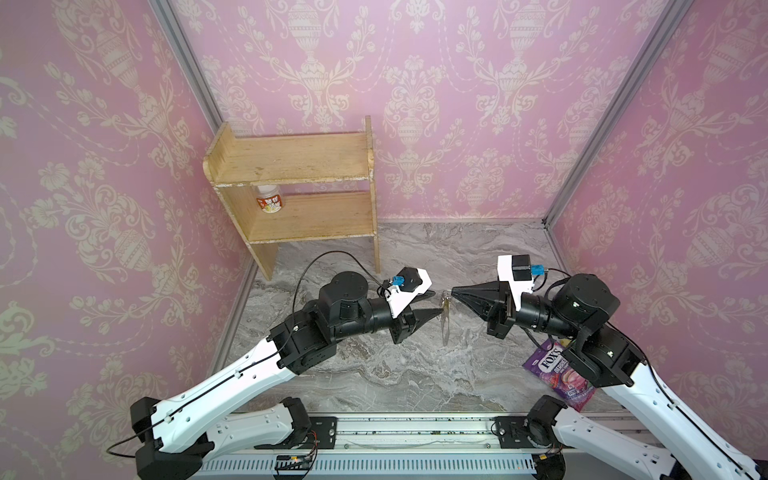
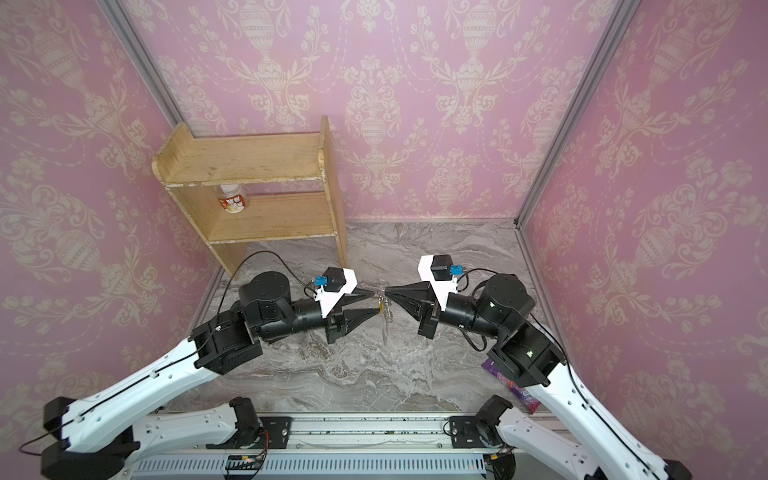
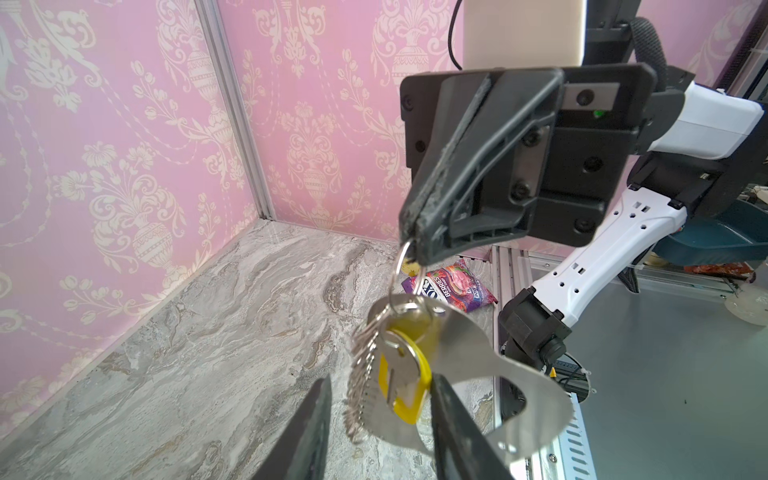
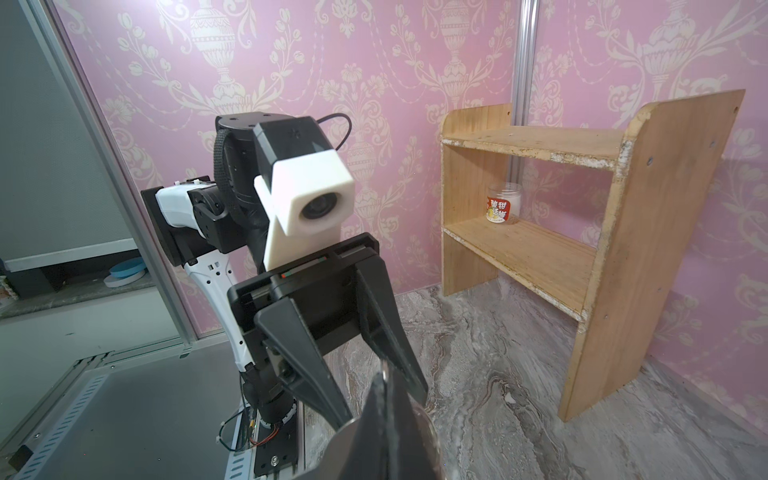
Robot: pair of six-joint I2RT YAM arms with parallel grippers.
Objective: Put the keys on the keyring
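Left wrist view gives the closest look: the left claw (image 3: 380, 378) has its two fingers (image 3: 307, 432) apart, one on each side of the yellow key tag (image 3: 407, 409), and nothing is clamped yet; whether a finger touches the tag's edge I cannot tell. A silver key (image 3: 397, 374) lies flat over the tag. Behind them hangs the keyring (image 3: 465, 349), a flat grey plate with a long cutout, with its chain (image 3: 359, 374) along one edge. The whole bunch hangs in the air from a wire ring (image 3: 396, 268), and the right claw (image 3: 411, 245) is closed tight on this ring. I think it is held by the top so that everything hangs free and the left claw can reach the tag from the side. Which loop passes through which I cannot tell, so I cannot judge if the tag is already threaded

In both top views the bunch is only a thin sliver between the two claw tips, but they show that the claws meet above the middle of the table (image 1: 374, 374), with the sweets packet (image 1: 557, 374) lying apart under the right arm. In the right wrist view the claw's own fingers hide the bunch; it shows instead the wooden shelf (image 4: 540, 257) with a jar (image 4: 503, 203)
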